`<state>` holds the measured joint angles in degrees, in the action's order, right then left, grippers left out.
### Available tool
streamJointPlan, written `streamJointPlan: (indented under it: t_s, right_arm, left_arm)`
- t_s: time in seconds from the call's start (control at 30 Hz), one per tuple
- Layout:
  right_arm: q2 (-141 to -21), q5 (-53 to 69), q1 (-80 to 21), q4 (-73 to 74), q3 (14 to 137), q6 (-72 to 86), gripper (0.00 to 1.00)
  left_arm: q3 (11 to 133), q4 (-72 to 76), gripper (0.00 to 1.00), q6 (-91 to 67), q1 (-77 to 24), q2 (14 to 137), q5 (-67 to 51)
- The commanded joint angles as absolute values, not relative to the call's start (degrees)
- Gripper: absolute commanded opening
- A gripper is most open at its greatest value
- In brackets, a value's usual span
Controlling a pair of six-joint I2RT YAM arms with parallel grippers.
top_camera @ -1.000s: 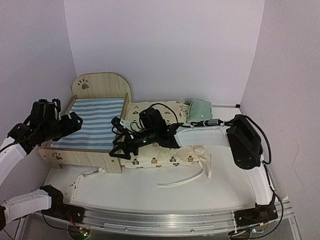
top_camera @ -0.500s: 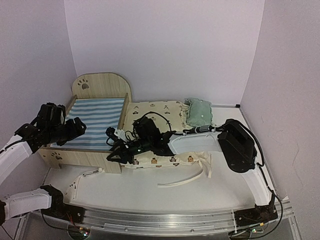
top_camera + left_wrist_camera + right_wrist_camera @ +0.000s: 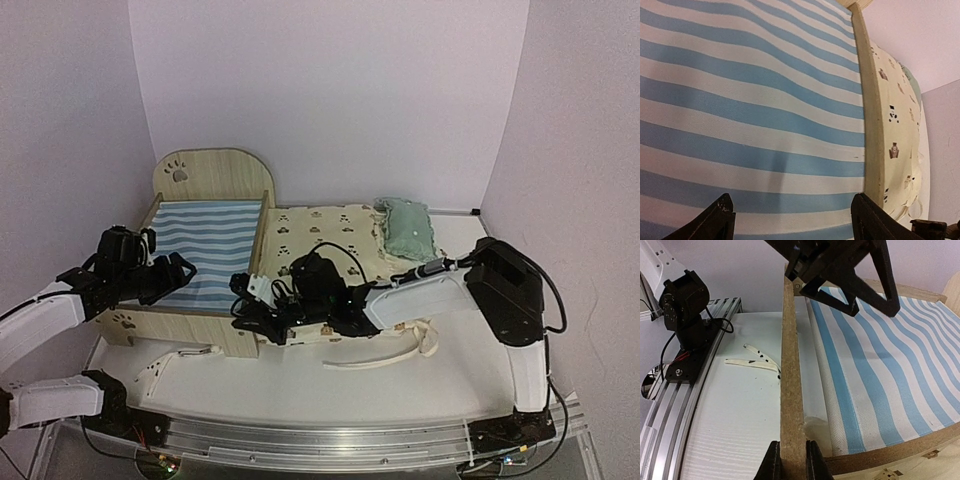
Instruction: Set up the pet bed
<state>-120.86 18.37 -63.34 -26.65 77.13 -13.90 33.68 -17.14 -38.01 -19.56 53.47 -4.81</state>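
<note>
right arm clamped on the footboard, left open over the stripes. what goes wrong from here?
The right fingers pinch just the thin top edge of the pet bed's footboard, near a corner: a pull may slip or swing it.
The left fingers hang open over the striped base; a shifting rail could hit them.
The cushion butts the side rail and might bunch.
</note>
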Motion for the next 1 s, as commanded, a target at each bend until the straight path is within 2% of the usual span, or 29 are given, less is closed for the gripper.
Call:
streamJointPlan:
  t_s: [0.0,0.3,0.67,0.7,0.73,0.87,0.97]
  right_arm:
    - [-116.15,5.09,-66.09,-19.95,68.78,-13.02,0.00]
    - [-113.79,-10.61,-75.42,-19.02,62.31,-10.22,0.00]
    - [-117.49,-10.24,-81.69,-16.05,69.76,-6.78,0.00]
    - [-117.47,-11.14,-81.68,-15.80,69.83,-7.06,0.02]
    - [-117.25,-12.41,-81.67,-15.47,69.82,-7.43,0.07]
    - [-114.62,-18.64,-81.65,-13.16,68.82,-10.55,0.58]
    - [-111.51,-22.39,-81.66,-11.42,67.90,-13.85,0.79]
  left_arm:
    - [29.85,-9.41,0.81,-38.72,-20.98,56.80,-10.57]
    - [30.66,-4.34,0.81,-35.98,-24.51,64.87,-10.92]
    - [36.25,-5.01,0.81,-32.43,-24.96,71.87,-7.60]
    - [36.97,-5.84,0.81,-32.16,-24.96,72.16,-7.10]
    - [37.70,-6.79,0.82,-31.91,-24.96,72.26,-6.55]
    - [39.44,-10.63,0.84,-31.64,-24.99,71.18,-3.77]
    - [40.89,-12.75,0.85,-31.49,-24.96,70.24,-2.89]
